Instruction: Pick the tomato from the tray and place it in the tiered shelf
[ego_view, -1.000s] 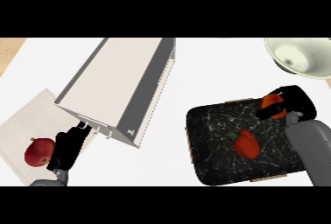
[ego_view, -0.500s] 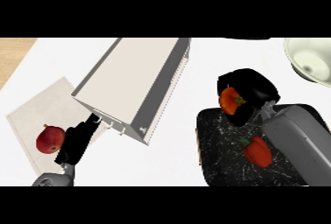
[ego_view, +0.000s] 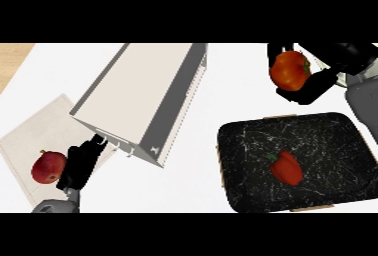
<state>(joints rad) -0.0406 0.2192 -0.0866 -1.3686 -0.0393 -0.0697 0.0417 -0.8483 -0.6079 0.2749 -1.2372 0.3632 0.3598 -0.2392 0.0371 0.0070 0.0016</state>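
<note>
the round orange-red tomato (ego_view: 289, 70) sat in the robot's right hand (ego_view: 319, 84), black fingers curled round its sides, beyond the far edge of the black marbled square tray (ego_view: 332, 150) and well apart from the white tiered shelf (ego_view: 140, 95). it looked light, smooth and rather slippery, with a soft skin apt to bruise; a hold across its widest middle seemed best. the left hand (ego_view: 80, 162) rested with straight fingers by the shelf's near corner.
</note>
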